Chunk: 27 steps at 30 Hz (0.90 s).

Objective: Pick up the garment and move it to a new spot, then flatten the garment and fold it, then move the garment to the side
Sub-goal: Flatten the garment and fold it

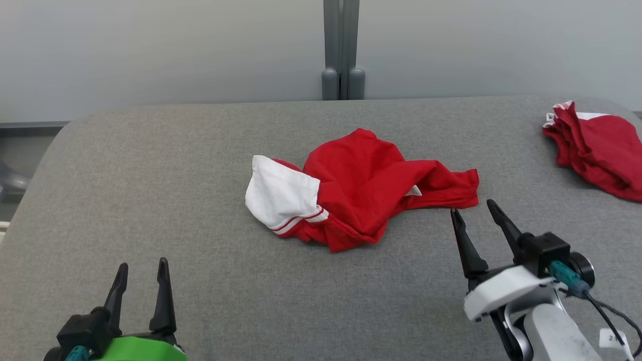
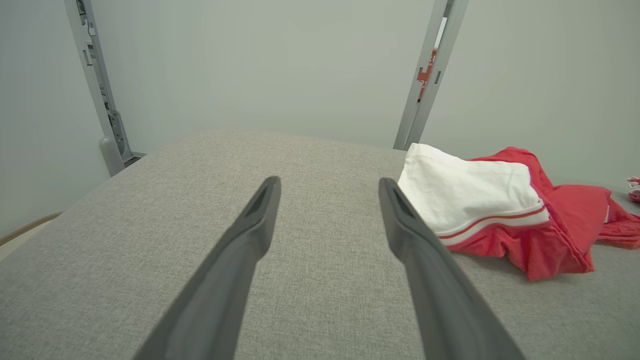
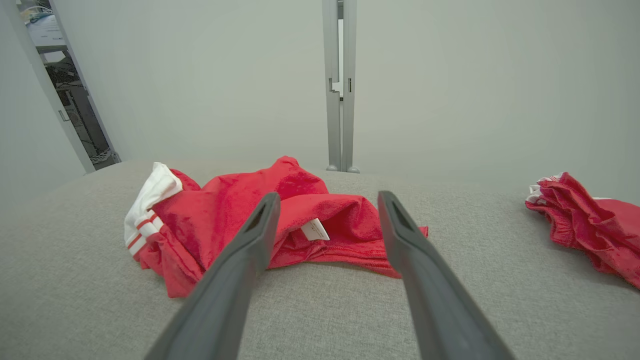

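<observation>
Centre of the grey woven-fabric tabletop: 1 bright red sports jersey of soft knit with white trim, lying crumpled in a loose heap. A white panel with a red-striped border is turned up at its left end, a small white label shows among the folds, and any lettering or number is hidden. Handling, as judged: light, limp, not fragile. The smooth knit is likely to slip from a shallow pinch and to trail its loose folds, so a hold should take in a full layer of cloth. Likeliest hold: the flat hemmed edge at the right end, lying close to the surface. Right gripper: 2 long dark fingers apart, empty, tips just short of that hem. Left gripper: 2 fingers apart, empty, low at the front left, well apart from the jersey; the white panel is its nearest hold. Open room: bare fabric to the left of the heap and in front of it. Edges: rounded corner at far left; far edge behind the heap, with a grey upright post beyond. Also present: 1 second red-and-white cloth, crumpled at the far right edge, well apart and best avoided.
</observation>
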Tool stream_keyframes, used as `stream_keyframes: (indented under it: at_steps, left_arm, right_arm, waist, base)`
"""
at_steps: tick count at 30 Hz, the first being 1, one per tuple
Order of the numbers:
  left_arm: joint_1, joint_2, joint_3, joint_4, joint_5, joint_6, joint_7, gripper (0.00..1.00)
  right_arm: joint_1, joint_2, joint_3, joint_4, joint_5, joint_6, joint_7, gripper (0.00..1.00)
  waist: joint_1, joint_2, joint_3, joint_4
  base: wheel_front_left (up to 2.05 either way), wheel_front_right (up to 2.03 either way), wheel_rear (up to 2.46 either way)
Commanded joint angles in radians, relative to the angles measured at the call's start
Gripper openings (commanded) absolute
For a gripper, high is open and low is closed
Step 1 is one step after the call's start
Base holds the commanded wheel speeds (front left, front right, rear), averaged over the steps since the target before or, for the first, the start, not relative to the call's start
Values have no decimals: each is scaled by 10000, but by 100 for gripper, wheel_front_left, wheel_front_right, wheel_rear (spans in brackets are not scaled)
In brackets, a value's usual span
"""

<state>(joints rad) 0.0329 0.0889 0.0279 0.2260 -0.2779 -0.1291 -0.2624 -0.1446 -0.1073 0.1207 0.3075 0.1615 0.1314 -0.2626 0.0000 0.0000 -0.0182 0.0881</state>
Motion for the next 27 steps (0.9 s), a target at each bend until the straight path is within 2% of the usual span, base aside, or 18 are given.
stream_keyframes:
  at_steps: [1,13,19,24,25,26,27]
  left_arm:
    - [-251,-3,-37,-13,96,-24,-26,100]
    - [-1258,-232,-660,76,-77,-13,-28,100]
    - [-1576,-280,-792,145,-150,-13,-28,100]
    - [-1782,-318,-899,163,-183,-13,-28,100]
    - [-1800,-323,-916,171,-191,-13,-28,100]
    - [-1802,-330,-915,177,-202,-13,-28,100]
    - [-1807,-336,-910,178,-209,-13,-28,100]
  right_arm:
    - [-437,-92,88,325,-141,-17,19,100]
    - [-3199,-384,292,3890,-327,-17,77,100]
    - [-3981,-414,207,5553,-313,-17,6,100]
    - [-4411,-441,97,6459,-322,-17,-19,100]
    - [-4465,-445,77,6635,-277,-17,-22,47]
    - [-4516,-445,66,6704,-255,-17,-24,14]
    - [-4575,-455,22,6714,-216,-17,-28,0]
  waist:
    - [0,0,234,209]
    - [0,0,1626,1401]
    - [0,0,2012,1925]
    - [0,0,2269,2266]
    - [0,0,2304,2322]
    - [0,0,2315,2351]
    - [0,0,2320,2379]
  base:
    - [0,0,0]
    - [0,0,0]
    - [0,0,0]
    - [0,0,0]
    - [0,0,0]
    - [0,0,0]
    - [0,0,0]
